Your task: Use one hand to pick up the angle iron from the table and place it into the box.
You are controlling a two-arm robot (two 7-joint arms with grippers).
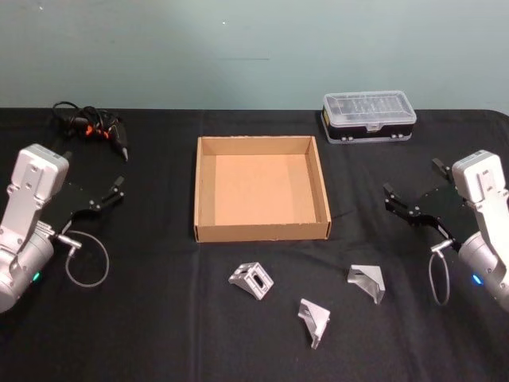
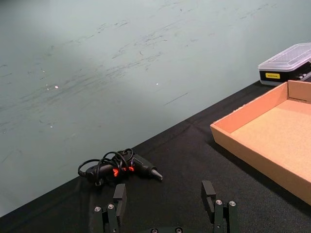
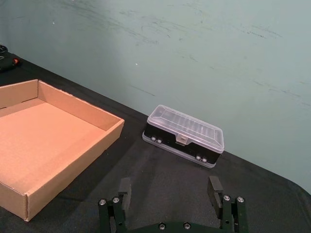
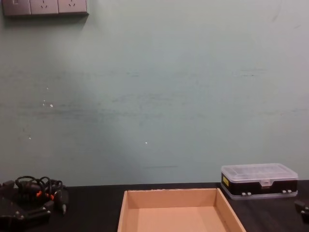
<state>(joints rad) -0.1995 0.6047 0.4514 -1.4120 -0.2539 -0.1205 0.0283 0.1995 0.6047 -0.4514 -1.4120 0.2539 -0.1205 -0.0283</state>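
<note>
**Desk:** Where are the two arms?

**Photographer:** The left tool (image 1: 114,192) hovers over the left side of the black surface (image 1: 167,334), fingers spread, grasping nothing. The right tool (image 1: 413,183) hovers over the right side, likewise released and empty. Both are well apart from the metal parts.

**Desk:** And the angle irons?

**Photographer:** Three lie on the surface in front of the box (image 1: 262,231), on the robot's side. The left angle iron (image 1: 251,279) is closest to the box's front wall. The right angle iron (image 1: 366,281) lies toward the right tool. The near angle iron (image 1: 315,320) rests between them, closer to the robot. The three lie apart from one another.

**Desk:** The box itself?

**Photographer:** Tan cardboard with low walls and an open top, at the middle of the surface. Its floor shows plain cardboard.

**Desk:** What else is in frame?

**Photographer:** A black case with a clear lid (image 1: 368,115) stands beyond the box's far right corner, near the back edge. A black corded device (image 1: 95,129) with orange marks lies at the far left, beyond the left tool. Behind it all is a pale green wall (image 4: 154,96), and the chest view shows wall sockets (image 4: 44,6) at upper left.
</note>
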